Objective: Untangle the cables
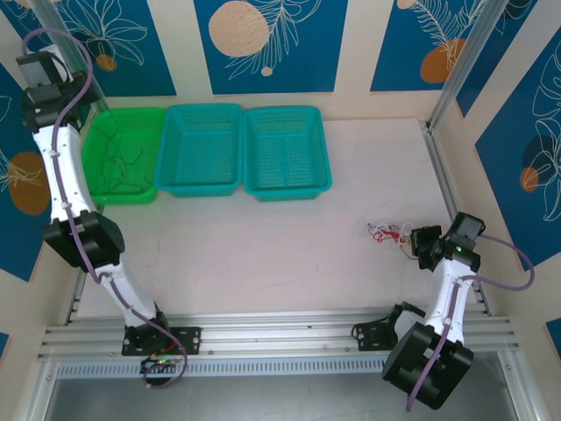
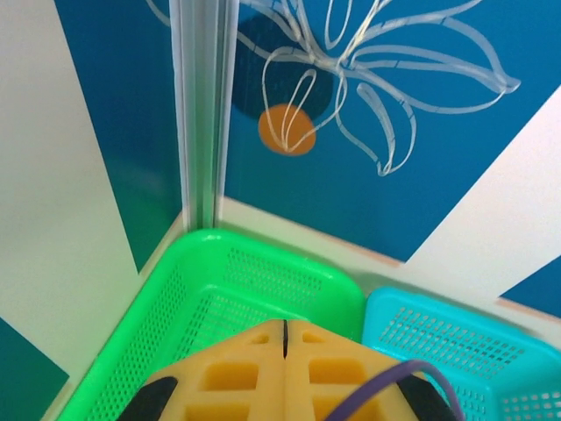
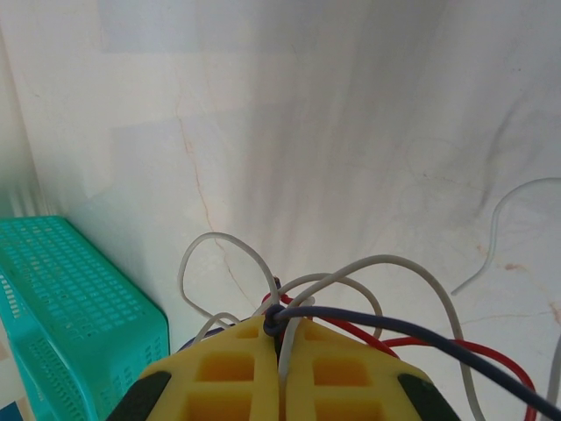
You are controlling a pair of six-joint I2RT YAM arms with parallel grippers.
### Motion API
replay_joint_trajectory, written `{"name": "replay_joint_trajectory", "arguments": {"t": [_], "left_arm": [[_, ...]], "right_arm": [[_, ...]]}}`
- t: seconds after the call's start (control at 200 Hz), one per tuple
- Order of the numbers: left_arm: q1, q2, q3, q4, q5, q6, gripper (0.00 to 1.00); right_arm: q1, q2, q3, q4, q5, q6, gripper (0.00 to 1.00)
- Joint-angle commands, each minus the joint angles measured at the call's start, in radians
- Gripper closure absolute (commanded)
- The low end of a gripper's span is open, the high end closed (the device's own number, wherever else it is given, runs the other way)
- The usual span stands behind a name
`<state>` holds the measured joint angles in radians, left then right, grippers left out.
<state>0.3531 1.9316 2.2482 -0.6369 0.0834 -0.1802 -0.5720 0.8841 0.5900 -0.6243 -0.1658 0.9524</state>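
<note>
A small tangle of red and white cables [image 1: 386, 233] lies on the table at the right. My right gripper [image 1: 412, 245] is at its right edge. In the right wrist view the yellow fingers [image 3: 219, 368] of my right gripper [image 3: 280, 326] are shut on the white cable [image 3: 377, 263], which runs down between them. A dark wire [image 3: 394, 326] loops round the tips, and the red cable [image 3: 456, 344] passes just behind. A thin black cable [image 1: 118, 167] lies as a squiggle inside the green basket [image 1: 123, 116]. My left gripper [image 2: 284, 323] is shut and empty, high over that basket's far corner [image 2: 263, 241].
Two teal baskets [image 1: 203, 110] [image 1: 285, 111] stand in a row to the right of the green one along the back wall. A teal basket [image 3: 61, 289] shows at the left of the right wrist view. An aluminium rail [image 1: 451, 189] edges the table on the right.
</note>
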Motion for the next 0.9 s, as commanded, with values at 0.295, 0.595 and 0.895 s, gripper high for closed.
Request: {"name": "replay_joint_trajectory", "arguments": {"t": [0.295, 0.595, 0.895], "left_arm": [[0.021, -0.037, -0.179, 0.173, 0.138, -0.036, 0.14], [-0.088, -0.279, -0.346, 0.245, 0.361, -0.117, 0.09], [-0.516, -0.634, -0.81, 0.441, 0.431, -0.045, 0.08]], "right_arm": [[0.012, -0.055, 0.048, -0.011, -0.174, -0.113, 1.0], [0.24, -0.044, 0.126, -0.008, -0.227, -0.154, 1.0], [0.522, -0.007, 0.131, 0.064, -0.256, -0.007, 1.0]]}}
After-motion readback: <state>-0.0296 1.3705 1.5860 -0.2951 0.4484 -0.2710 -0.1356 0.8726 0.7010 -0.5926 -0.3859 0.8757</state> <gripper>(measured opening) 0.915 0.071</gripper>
